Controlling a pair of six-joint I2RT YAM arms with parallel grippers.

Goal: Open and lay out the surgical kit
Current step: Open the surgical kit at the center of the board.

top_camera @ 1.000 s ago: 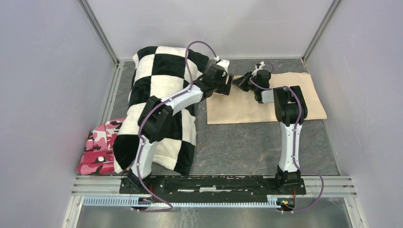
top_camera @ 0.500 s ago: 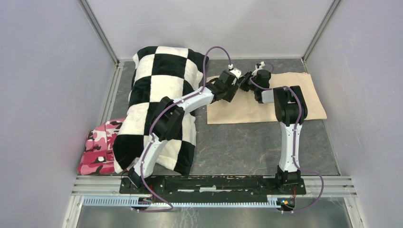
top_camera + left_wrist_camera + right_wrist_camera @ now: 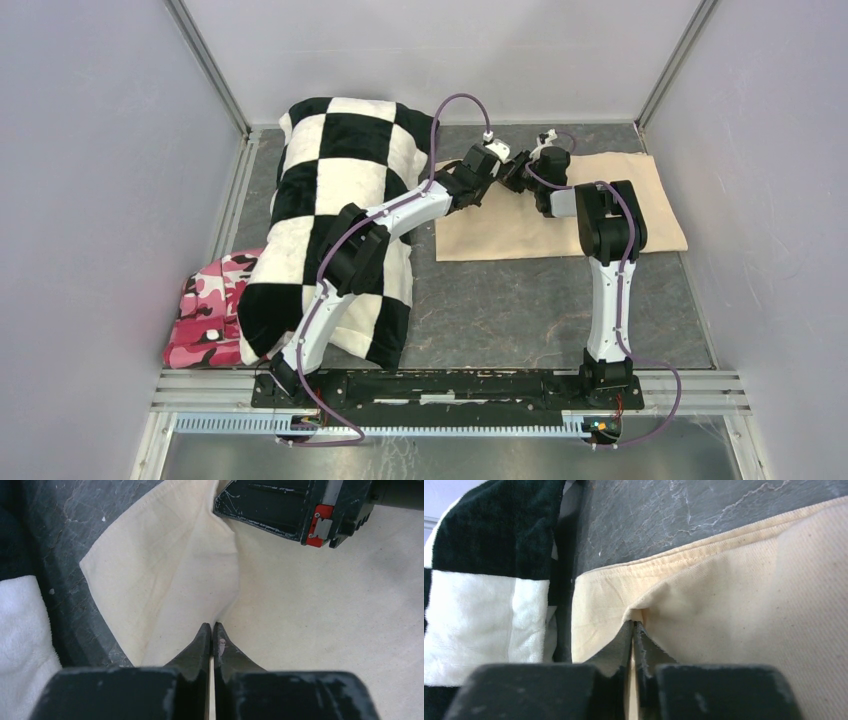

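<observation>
- The beige cloth wrap (image 3: pixel 490 232) is lying spread flat on the far right part of the dark slate counter (image 3: pixel 500 310). Its left edge is sitting near the black-and-white checkered pillow (image 3: pixel 340 170).
- The left claw (image 3: pixel 212 626) is reaching past the pillow to the wrap's far left corner. Its tips are clenching a raised fold of the cloth.
- The right claw (image 3: pixel 633 625) is working at the same corner, just beside the left one. Its jaws are pressing together, pinching a small pucker of cloth near the hemmed edge.
- The cloth is rising in a soft ridge by the pinches, while the corner flap is resting on the slate.
- Whatever the wrap is holding is hidden under the cloth.
- A pink camouflage cloth (image 3: pixel 205 310) is lying bunched at the near left, touching the pillow's near end.
</observation>
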